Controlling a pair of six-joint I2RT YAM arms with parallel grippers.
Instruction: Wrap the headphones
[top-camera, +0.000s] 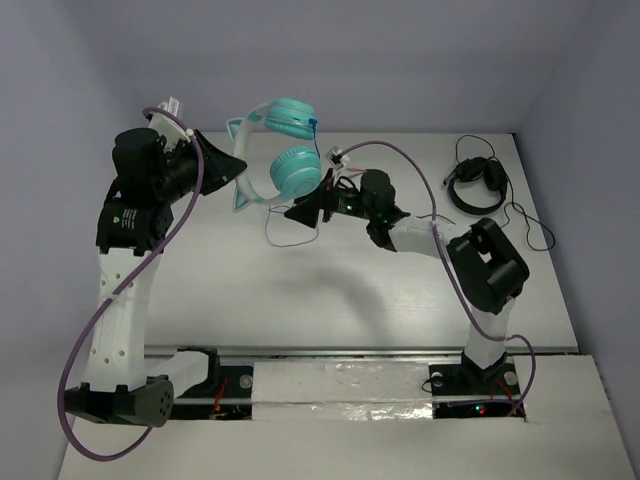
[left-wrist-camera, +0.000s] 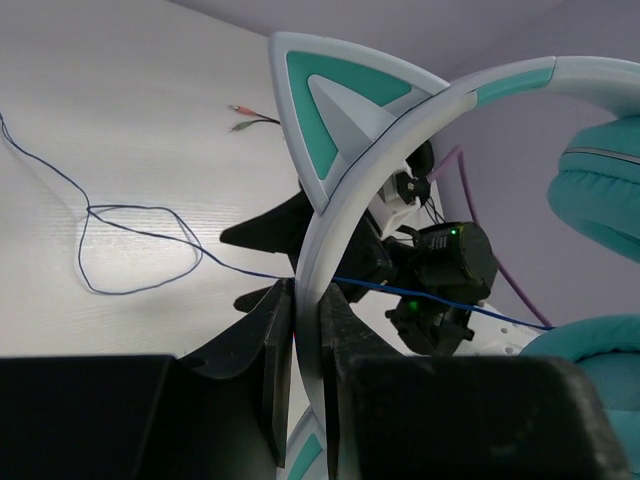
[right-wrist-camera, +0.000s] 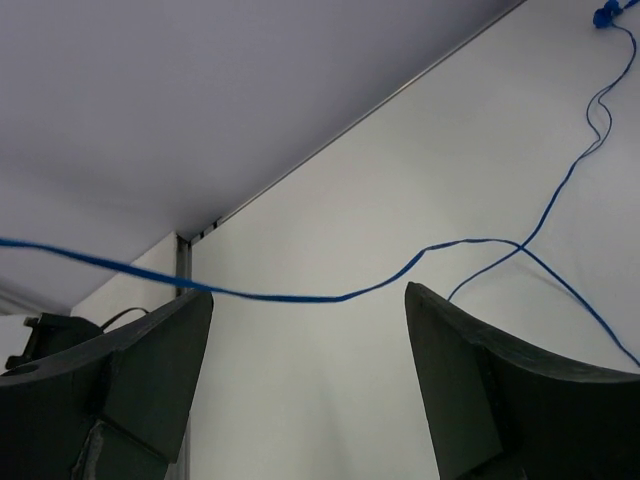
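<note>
– Left gripper (left-wrist-camera: 306, 345) was clamped on the headphones (top-camera: 285, 150) at the headband (left-wrist-camera: 322, 235), upper centre of the top view.

– Right gripper (right-wrist-camera: 308, 335) stood open, the thin cable (right-wrist-camera: 300, 297) only crossing its tips. It could slip out on closing, or the loose loop could snag.

On my left wrist feed both ear cups of the headphones (left-wrist-camera: 330, 220) run off the right edge. The headband's lower stretch disappears between the clamped fingers of the left gripper (left-wrist-camera: 308, 300), whose black bodies block most of the bottom edge. On the right wrist feed the cable (right-wrist-camera: 300, 296) exits at the left and lower right, its blue plug (right-wrist-camera: 606, 14) is clipped by the top corner, and I cannot tell whether the wire touches either spread finger of the right gripper (right-wrist-camera: 308, 295). From overhead the cable is too thin for me to trace fully.
</note>
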